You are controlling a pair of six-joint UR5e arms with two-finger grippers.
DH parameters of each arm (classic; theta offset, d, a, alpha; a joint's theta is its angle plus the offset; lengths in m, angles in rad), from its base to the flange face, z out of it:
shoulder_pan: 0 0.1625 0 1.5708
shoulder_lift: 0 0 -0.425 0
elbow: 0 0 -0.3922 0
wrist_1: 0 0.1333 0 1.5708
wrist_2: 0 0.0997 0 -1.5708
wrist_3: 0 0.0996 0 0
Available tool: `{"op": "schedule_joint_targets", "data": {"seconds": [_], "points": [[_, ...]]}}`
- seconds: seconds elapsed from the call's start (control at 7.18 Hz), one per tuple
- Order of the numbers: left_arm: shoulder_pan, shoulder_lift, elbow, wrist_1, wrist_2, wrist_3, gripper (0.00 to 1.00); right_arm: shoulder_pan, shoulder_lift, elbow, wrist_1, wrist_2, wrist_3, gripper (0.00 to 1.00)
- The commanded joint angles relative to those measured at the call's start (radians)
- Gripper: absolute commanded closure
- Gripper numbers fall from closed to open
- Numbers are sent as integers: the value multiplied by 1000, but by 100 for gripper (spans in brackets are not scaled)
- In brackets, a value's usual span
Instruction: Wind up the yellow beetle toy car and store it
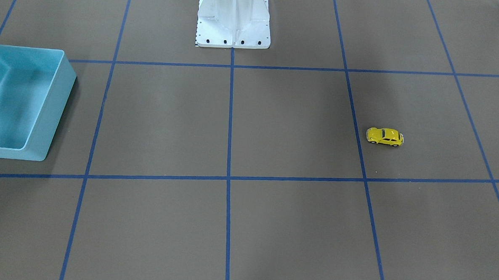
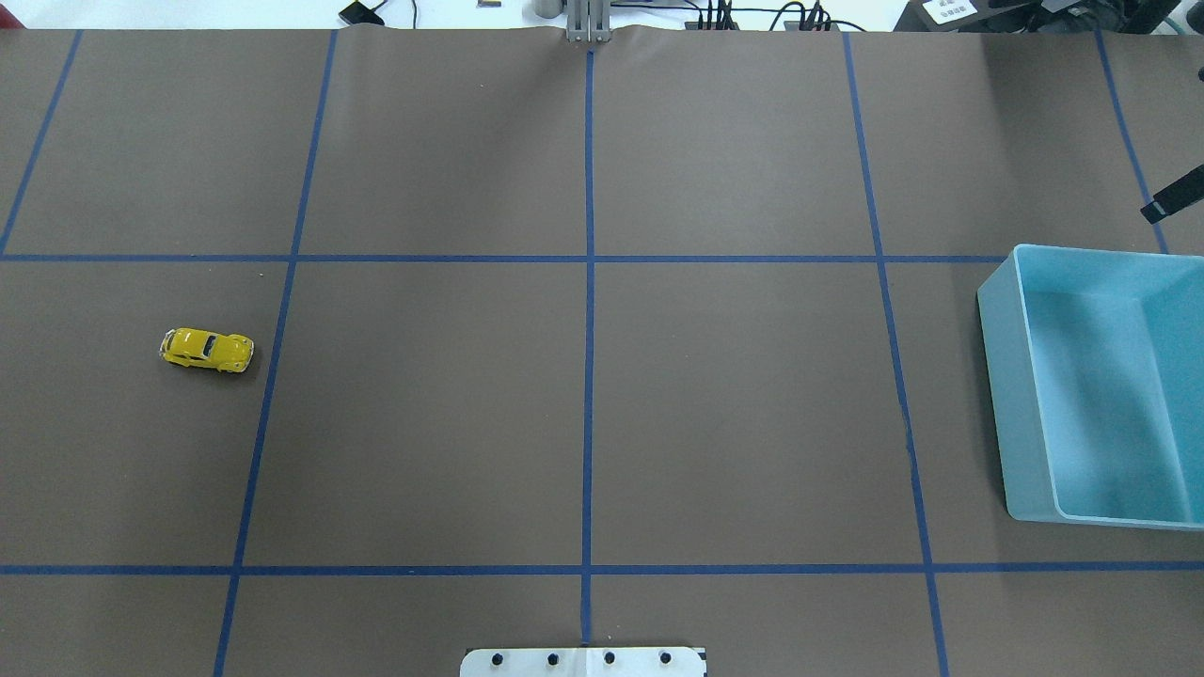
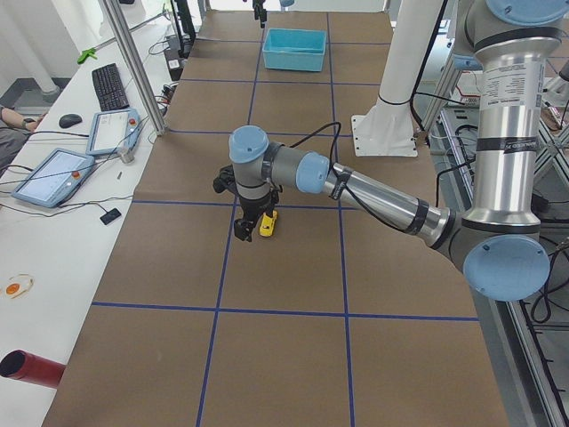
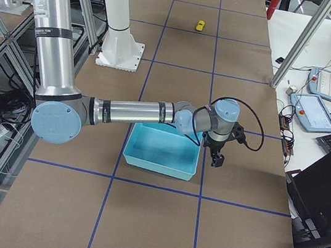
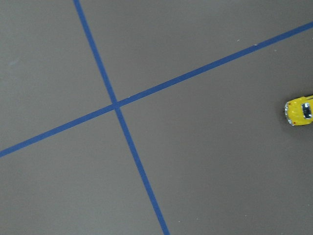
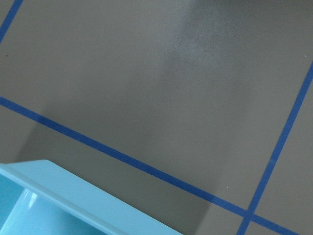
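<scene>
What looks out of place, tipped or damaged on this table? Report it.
Nothing stands out. The yellow beetle toy car sits upright on its wheels, and the blue bin stands level and empty.

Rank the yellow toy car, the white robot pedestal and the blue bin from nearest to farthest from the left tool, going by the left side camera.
1. The yellow beetle toy car: on the table right beside the left tool.
2. The white pedestal: farther along, on the robot's side.
3. The blue bin: at the table's far end.
</scene>
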Motion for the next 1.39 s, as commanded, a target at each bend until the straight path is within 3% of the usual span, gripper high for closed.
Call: {"op": "schedule_joint_targets", "data": {"seconds": [0.0, 0.14, 0.42, 0.7, 1.25], "points": [[128, -83, -27, -1, 1, 0, 0, 0, 0, -2, 0, 0, 0, 0], [183, -85, -46, -20, 1, 1, 0, 0, -1, 0, 0, 0, 0, 0], [356, -96, -116, -56, 148, 3, 0, 0, -1, 0, 0, 1, 0, 0], [514, -113, -119, -88, 248, 36, 0, 0, -3, 0, 0, 1, 0, 0], [540, -103, -2, -218, 275, 288, 0, 0, -3, -2, 0, 0, 0, 0]]}}
